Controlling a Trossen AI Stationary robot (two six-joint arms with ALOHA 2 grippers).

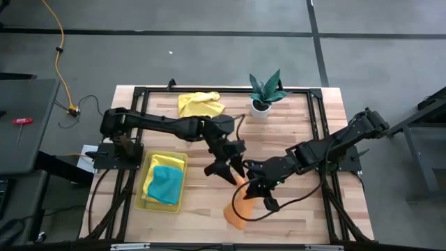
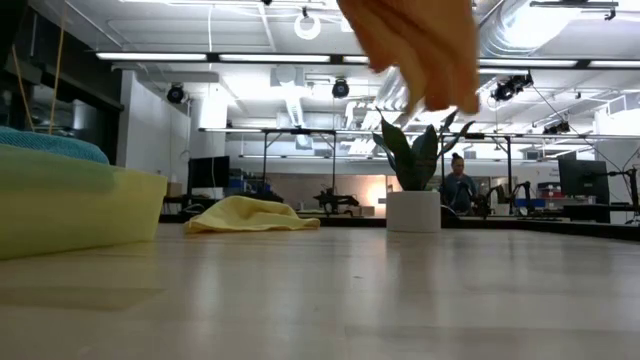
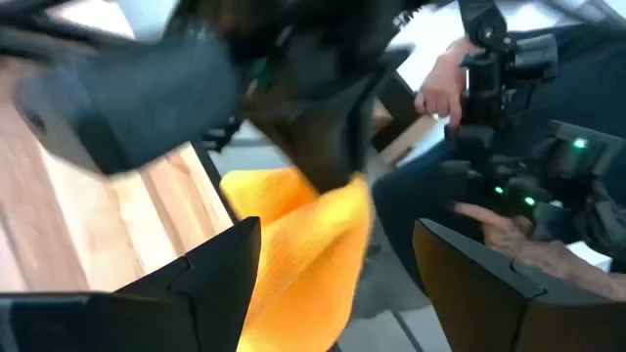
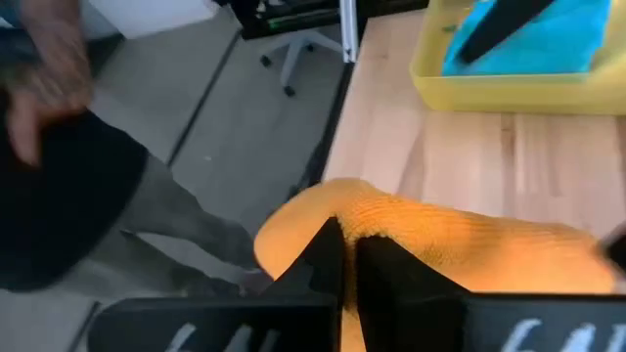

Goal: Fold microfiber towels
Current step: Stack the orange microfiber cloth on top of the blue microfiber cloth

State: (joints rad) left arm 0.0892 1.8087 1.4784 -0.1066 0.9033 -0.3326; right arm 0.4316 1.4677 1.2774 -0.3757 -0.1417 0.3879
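An orange towel [image 1: 239,208] hangs over the table's near middle, with my right gripper [image 1: 256,187] shut on its top. My left gripper [image 1: 226,169] stands open just left of it; in the left wrist view the orange towel [image 3: 303,254] shows between its fingers [image 3: 196,284]. A yellow towel [image 1: 199,103] lies crumpled on the table at the far side. A teal towel [image 1: 166,183] lies on a yellow one inside the yellow tray [image 1: 182,199] at the near left. My right gripper pinches a bunched upper part of the orange towel [image 4: 377,230] between its two shut fingers, slanting down from the table's right. The towel hangs slack below the fingers, lifted clear of the table [image 2: 420,60]. Whether my left gripper touches the towel, I cannot tell.
A small potted plant [image 1: 265,92] stands at the far middle, right of the crumpled yellow towel. The table's near edge lies close below the hanging towel. A person's hands [image 3: 445,88] show beyond the table's near edge. Bare wood lies at the near right.
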